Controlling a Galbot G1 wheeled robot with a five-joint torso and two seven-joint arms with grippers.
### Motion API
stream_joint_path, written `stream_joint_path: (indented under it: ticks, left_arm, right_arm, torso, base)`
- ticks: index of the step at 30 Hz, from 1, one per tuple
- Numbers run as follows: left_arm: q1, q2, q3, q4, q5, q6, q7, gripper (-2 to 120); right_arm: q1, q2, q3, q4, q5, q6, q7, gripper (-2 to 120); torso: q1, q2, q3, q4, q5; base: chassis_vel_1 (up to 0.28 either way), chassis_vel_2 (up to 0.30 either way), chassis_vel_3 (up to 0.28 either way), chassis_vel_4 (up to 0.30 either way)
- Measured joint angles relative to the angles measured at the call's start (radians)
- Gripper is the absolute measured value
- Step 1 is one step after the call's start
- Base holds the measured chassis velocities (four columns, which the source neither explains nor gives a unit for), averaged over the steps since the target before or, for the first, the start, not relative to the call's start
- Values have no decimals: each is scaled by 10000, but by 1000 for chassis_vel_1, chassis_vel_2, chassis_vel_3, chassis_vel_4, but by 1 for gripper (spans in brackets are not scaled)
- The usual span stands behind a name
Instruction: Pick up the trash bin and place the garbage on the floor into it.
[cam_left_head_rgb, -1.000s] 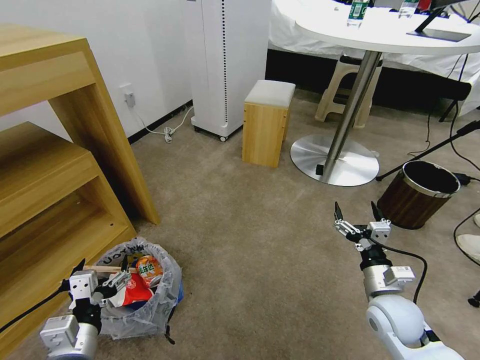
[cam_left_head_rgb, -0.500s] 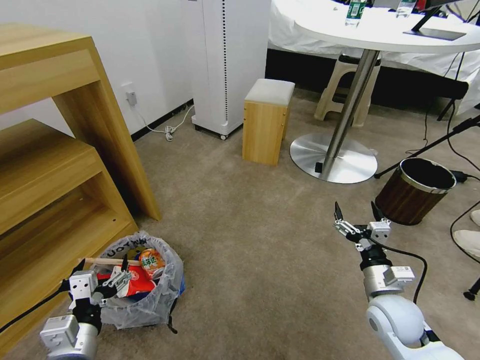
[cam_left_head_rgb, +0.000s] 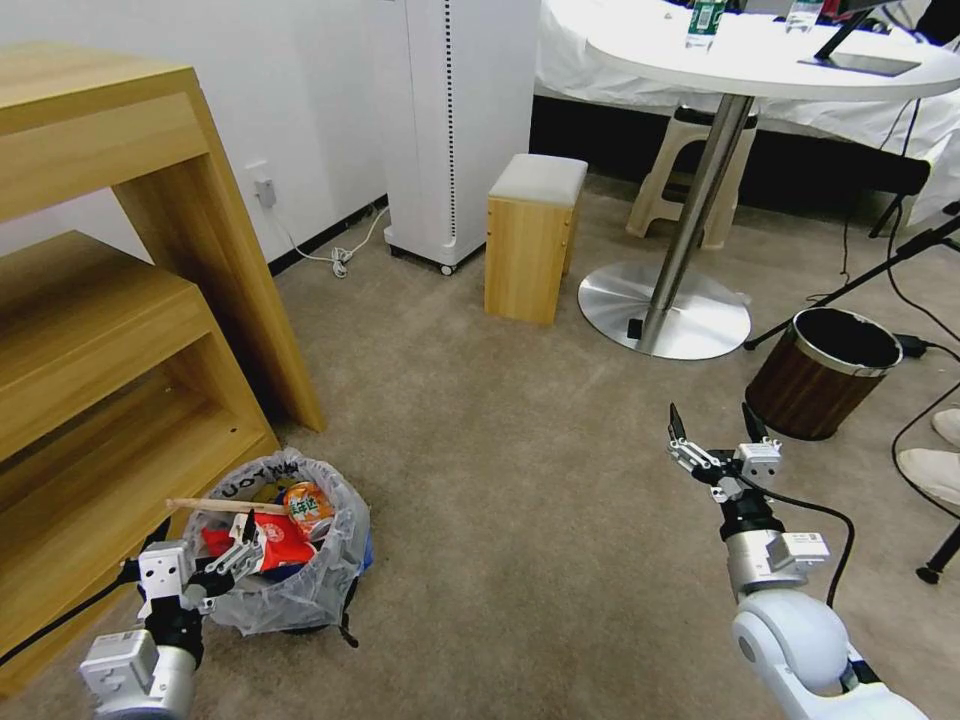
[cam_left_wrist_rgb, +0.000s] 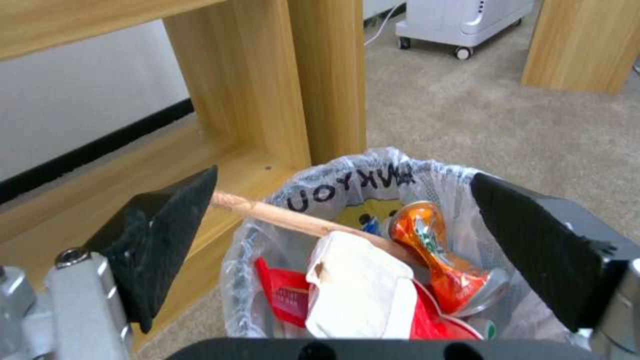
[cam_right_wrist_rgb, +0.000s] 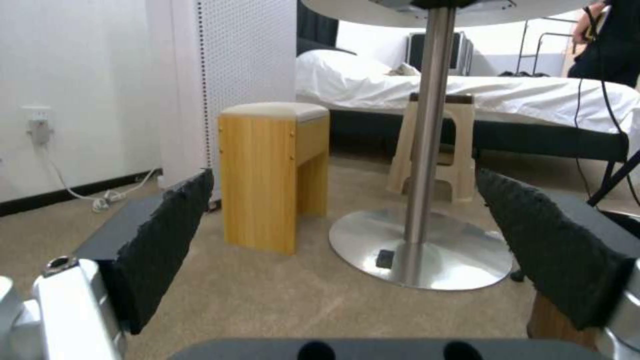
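Two grippers showed low in the head view, and we went from the biggest things down. The floor (cam_left_head_rgb: 480, 420), beige carpet, filled the middle of the frame, with a wooden shelf unit (cam_left_head_rgb: 110, 300) along the left edge. The trash bin (cam_left_head_rgb: 285, 560) stood on the carpet at lower left, just beside the shelf unit's foot, its clear bag printed with black letters. Inside we saw the garbage (cam_left_wrist_rgb: 373, 280): red wrappers, a white crumpled piece, a crushed orange can (cam_left_wrist_rgb: 433, 255) and a wooden stick (cam_left_wrist_rgb: 280, 215) poking out over the rim. The left gripper (cam_left_head_rgb: 198, 562) hung at the bin's near rim, its fingers spread apart and grasping nothing. The right gripper (cam_left_head_rgb: 717, 432) hovered at lower right over bare carpet, fingers likewise released.
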Motion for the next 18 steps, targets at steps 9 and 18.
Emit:
stream_joint_path:
  ticks: [9,18]
  left_arm:
    - [-1,0,0,0,0,1,0,100]
    - [0,0,0,0,0,0,0,100]
  right_arm:
    - [0,0,0,0,0,0,0,100]
    - [0,1,0,0,0,0,0,100]
  torso:
    - [0,0,0,0,0]
    - [0,0,0,0,0]
  base:
    - [29,-33,-33,36]
    - [52,-45,-55,49]
